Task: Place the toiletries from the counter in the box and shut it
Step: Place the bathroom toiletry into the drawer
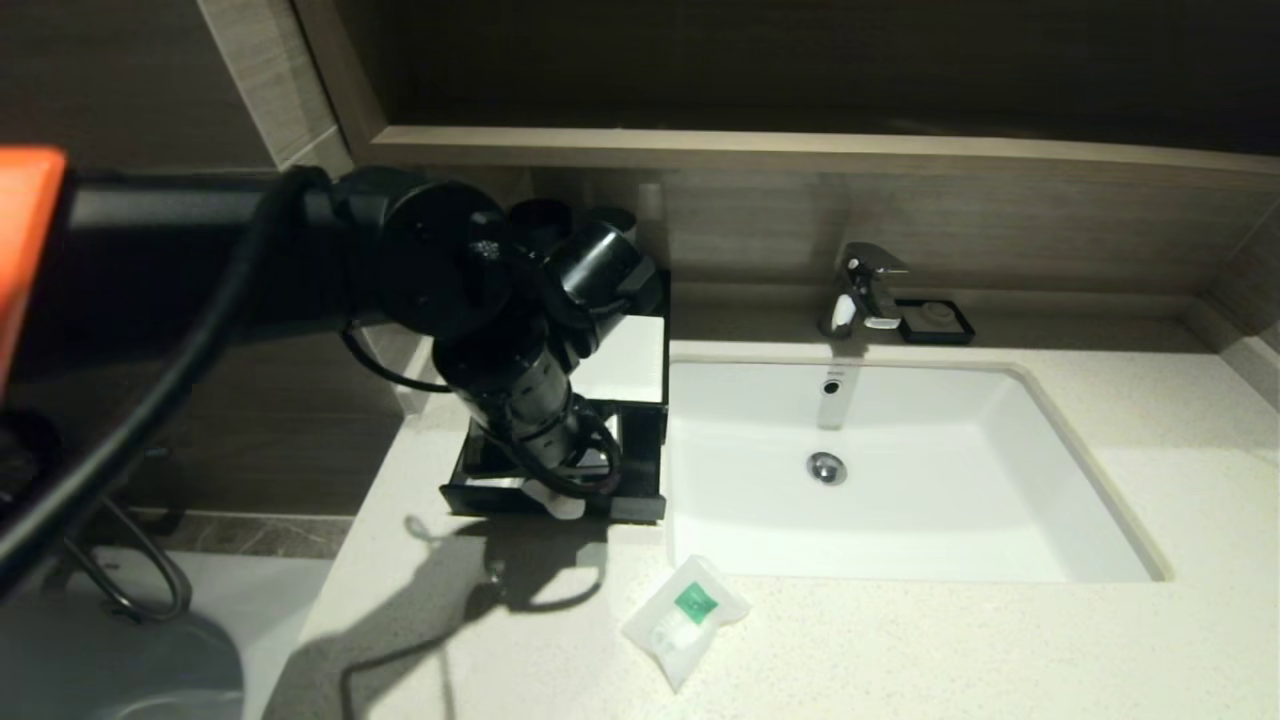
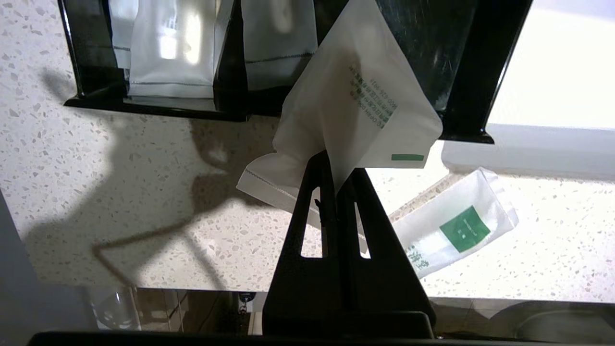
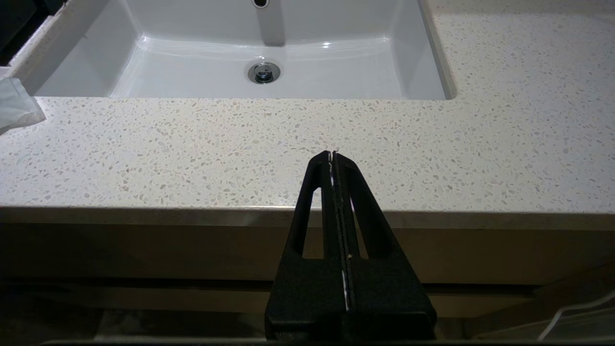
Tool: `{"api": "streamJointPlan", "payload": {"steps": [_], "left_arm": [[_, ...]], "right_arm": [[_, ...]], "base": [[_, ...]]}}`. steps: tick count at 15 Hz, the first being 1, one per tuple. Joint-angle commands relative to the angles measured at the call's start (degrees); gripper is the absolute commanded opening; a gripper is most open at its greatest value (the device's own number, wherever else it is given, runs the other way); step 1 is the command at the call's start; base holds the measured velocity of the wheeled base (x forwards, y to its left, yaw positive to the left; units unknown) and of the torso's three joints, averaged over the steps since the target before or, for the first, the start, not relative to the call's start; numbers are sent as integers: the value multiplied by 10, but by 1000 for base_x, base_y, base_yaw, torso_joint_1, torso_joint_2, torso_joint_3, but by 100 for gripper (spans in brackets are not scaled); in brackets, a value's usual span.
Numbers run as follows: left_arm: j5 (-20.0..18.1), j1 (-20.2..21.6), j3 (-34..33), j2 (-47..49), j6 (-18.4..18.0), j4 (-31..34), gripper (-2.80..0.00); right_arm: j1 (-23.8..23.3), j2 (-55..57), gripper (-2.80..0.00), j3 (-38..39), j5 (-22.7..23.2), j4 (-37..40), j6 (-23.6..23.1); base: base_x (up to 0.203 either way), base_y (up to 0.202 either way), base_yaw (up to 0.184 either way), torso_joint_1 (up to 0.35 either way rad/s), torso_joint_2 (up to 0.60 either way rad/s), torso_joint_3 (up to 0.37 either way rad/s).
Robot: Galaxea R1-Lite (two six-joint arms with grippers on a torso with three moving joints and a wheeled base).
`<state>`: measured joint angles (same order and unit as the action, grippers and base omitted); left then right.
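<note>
Head view: the left arm reaches over the box (image 1: 640, 365), which stands on the counter (image 1: 900, 650) just beside the sink (image 1: 1090, 560), on its left. The box's drawer (image 1: 480, 495) is pulled out toward the counter's front edge, and the left gripper (image 1: 560, 505) hangs over it with a pale scrap at its tip. A green-labelled sachet (image 1: 686, 617) lies flat on the counter, near the sink's front left corner. A faucet (image 1: 860, 290) and a small black soap dish (image 1: 935, 322) sit behind the sink.

Left wrist view: the left gripper (image 2: 336, 168) is clamped on a small white sachet (image 2: 355, 110), held above the counter at the drawer's (image 2: 144, 103) front rim. At least three sachets (image 2: 173, 53) already lie inside the drawer. The green-labelled sachet (image 2: 456, 226) rests on the counter just beside the sink's rim.

Right wrist view: the right gripper (image 3: 332, 156), fingers pressed together and empty, is parked off the counter's (image 3: 240, 144) front edge, facing the sink (image 3: 192, 72).
</note>
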<state>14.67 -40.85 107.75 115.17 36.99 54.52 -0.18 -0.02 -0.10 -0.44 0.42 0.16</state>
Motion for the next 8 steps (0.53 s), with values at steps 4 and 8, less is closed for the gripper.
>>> {"api": "streamJointPlan", "payload": {"steps": [4,8], "left_arm": [[1,11,11,28,3,-9,-280],[1,18,12,35,0,-19,-280]], "right_arm": [[0,0,-280,0,0,0,0],[0,0,-280,0,0,0,0]], "base": [[0,0,0,0,0,0],[0,0,0,0,0,0]]}}
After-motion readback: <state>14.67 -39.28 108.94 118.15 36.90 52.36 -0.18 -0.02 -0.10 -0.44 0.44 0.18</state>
